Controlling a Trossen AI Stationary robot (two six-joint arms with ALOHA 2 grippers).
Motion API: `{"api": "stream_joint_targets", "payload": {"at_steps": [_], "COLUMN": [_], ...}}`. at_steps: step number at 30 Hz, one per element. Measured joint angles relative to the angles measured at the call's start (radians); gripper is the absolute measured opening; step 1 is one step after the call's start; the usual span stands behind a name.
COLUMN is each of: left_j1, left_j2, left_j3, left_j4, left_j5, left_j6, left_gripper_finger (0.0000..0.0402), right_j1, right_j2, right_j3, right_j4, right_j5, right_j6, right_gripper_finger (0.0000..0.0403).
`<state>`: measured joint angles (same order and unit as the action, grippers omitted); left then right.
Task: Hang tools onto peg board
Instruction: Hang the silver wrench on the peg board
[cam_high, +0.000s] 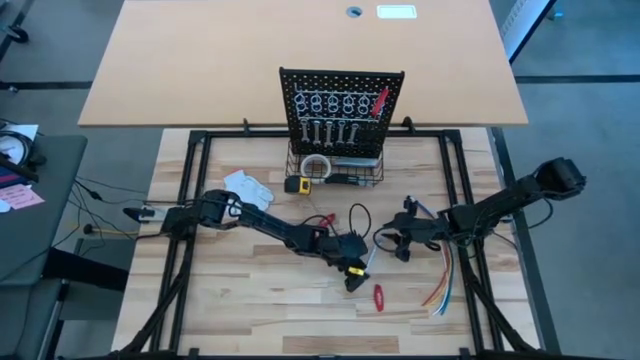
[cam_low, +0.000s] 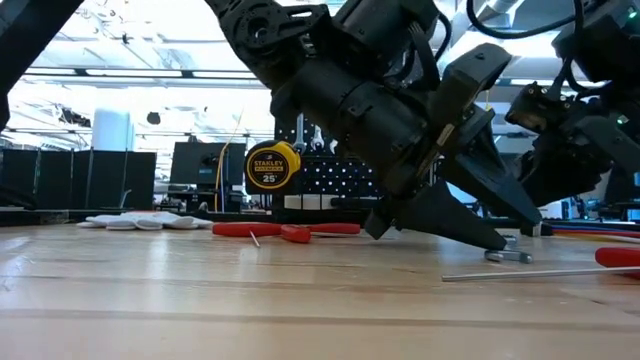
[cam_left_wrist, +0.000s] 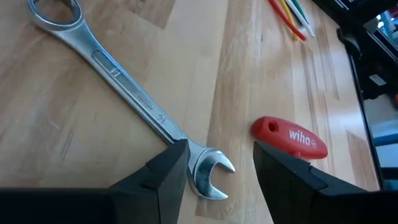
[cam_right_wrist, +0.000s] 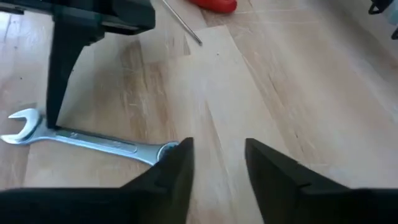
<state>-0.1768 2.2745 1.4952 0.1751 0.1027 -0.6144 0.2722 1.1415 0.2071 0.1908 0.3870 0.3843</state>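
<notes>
The left gripper (cam_left_wrist: 214, 171) is pressing its dark fingertips down toward the pale wooden tabletop (cam_high: 250, 300), jaws parted to a moderate gap and straddling the open-jaw end of a slim silver combination wrench (cam_left_wrist: 127, 87). One left finger (cam_left_wrist: 168, 171) is lying just beside the wrench shank, perhaps touching it; the wrench is lying flat on the wood, not lifted. Just beside the other finger, at about three o'clock from the wrench's open end, a short red Wiha-branded tool handle (cam_left_wrist: 292, 138) is lying on the table.

The right gripper (cam_right_wrist: 217, 158) is hovering at the ring end of the same wrench (cam_right_wrist: 93, 142), its jaws standing apart with bare wood between them and gripping nothing. In the overhead view the two grippers are meeting near the table's centre, the left (cam_high: 355, 270) at about nine o'clock from the right (cam_high: 395, 243).

Farther out, at twelve o'clock from the grippers, the upright black perforated peg board (cam_high: 342, 103) is standing at the table's far edge, carrying a row of pale ring hooks, several silver wrenches (cam_high: 327, 131) hanging below them and a red-handled tool (cam_high: 380, 101) at its one o'clock corner. A yellow Stanley tape measure (cam_low: 272, 166) is sitting near the board's base, a white glove (cam_high: 246, 187) at ten o'clock from the grippers, and a bundle of coloured wires (cam_high: 442, 290) at four o'clock.
</notes>
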Motion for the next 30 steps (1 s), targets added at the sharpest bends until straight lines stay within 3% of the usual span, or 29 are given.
{"api": "stream_joint_targets", "payload": {"at_steps": [9, 16, 23, 30], "left_j1": [-0.002, -0.002, -0.015, -0.024], "left_j2": [0.0, -0.031, -0.113, -0.114], "left_j3": [0.0, -0.002, -0.001, -0.002], "left_j4": [-0.001, -0.052, -0.189, -0.218], "left_j5": [-0.011, -0.02, -0.218, -0.246], "left_j6": [0.001, 0.017, 0.079, 0.08], "left_gripper_finger": [0.0174, 0.0173, 0.0173, 0.0173], "right_j1": [-0.001, -0.048, -0.05, -0.019], "right_j2": [0.155, 0.207, 0.174, 0.118], "right_j3": [0.0, 0.018, 0.021, 0.021], "right_j4": [0.159, 0.164, 0.16, 0.156], "right_j5": [-0.054, -0.127, -0.128, -0.13], "right_j6": [-0.042, -0.05, -0.061, -0.06], "right_gripper_finger": [0.0009, 0.0013, 0.0009, 0.0009]}}
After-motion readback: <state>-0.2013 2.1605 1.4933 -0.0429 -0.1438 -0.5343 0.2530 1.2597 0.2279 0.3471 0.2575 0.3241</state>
